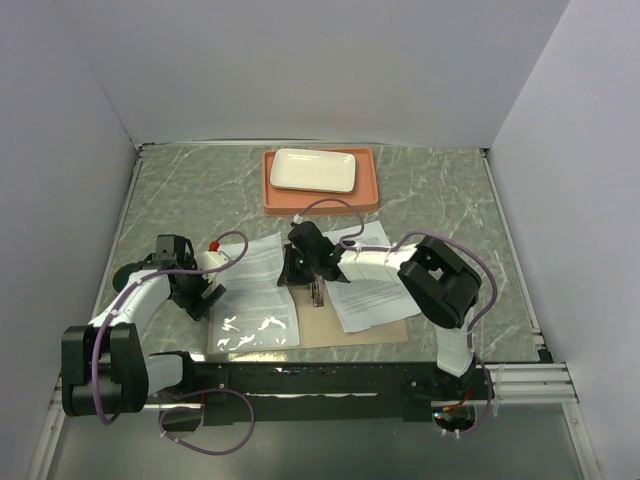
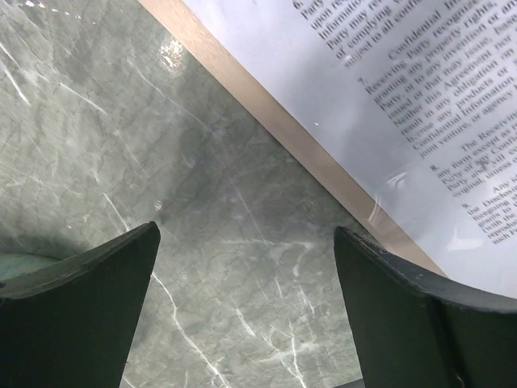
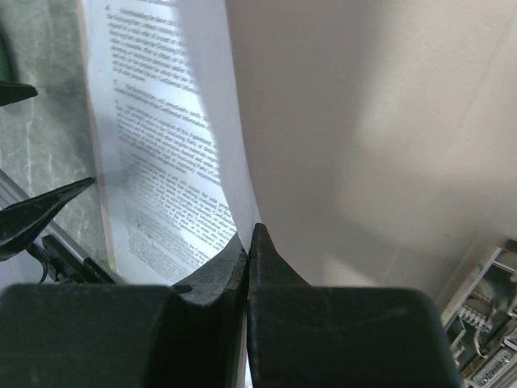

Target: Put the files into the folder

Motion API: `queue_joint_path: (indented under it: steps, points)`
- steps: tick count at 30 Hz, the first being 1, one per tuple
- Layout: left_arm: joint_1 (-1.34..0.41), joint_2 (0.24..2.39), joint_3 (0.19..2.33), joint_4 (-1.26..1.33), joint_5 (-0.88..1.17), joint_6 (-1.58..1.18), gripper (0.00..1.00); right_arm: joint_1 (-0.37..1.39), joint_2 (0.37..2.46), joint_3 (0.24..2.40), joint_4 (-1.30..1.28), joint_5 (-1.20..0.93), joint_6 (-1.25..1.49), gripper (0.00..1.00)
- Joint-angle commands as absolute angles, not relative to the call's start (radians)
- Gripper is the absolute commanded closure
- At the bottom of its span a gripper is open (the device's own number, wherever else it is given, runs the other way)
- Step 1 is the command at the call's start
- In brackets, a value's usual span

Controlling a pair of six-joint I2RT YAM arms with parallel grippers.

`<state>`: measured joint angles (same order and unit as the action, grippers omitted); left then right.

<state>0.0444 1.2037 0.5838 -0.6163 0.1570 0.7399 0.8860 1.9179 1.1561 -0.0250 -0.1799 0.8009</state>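
Your grey-green marbled desk carries the tan folder, lying open and flat at its near middle. Both files lie on the folder. The left sheet is over the folder's left half, where clear plastic glints, and the right sheet is over its right half. Beyond the folder's far edge sits an orange tray with a white plate in it. Your left pincer hangs just off the folder's left edge, fingers spread wide over bare desk. Your right pincer is at the folder's spine, pressed together on the left sheet's lifted, curling edge. A dark clip lies on the spine just beside it.
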Motion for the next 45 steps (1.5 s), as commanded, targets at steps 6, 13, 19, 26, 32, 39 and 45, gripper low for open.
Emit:
queue_joint_path:
  steps: [6, 13, 19, 26, 32, 39, 45]
  points:
    - [0.037, 1.189, 0.588, -0.647, 0.187, 0.739, 0.04, 0.900, 1.881, 1.137, -0.035, -0.166, 0.873, 1.00]
    - [0.017, 1.187, 0.594, -0.652, 0.198, 0.721, 0.04, 0.900, 1.878, 1.149, -0.073, -0.121, 0.932, 1.00]
    - [0.014, 1.186, 0.597, -0.652, 0.186, 0.726, 0.04, 0.900, 1.870, 1.152, -0.133, -0.109, 0.907, 0.62]
    - [0.014, 1.184, 0.589, -0.644, 0.178, 0.726, 0.04, 0.897, 1.829, 1.126, -0.138, -0.129, 0.854, 0.42]
    - [0.012, 1.184, 0.581, -0.640, 0.170, 0.729, 0.04, 0.899, 1.761, 1.052, -0.137, -0.149, 0.830, 0.44]
    - [0.012, 1.187, 0.583, -0.637, 0.169, 0.724, 0.04, 0.905, 1.733, 0.989, -0.117, -0.172, 0.819, 0.46]
    - [0.012, 1.187, 0.581, -0.640, 0.164, 0.726, 0.04, 0.928, 1.744, 0.979, -0.094, -0.176, 0.822, 0.59]
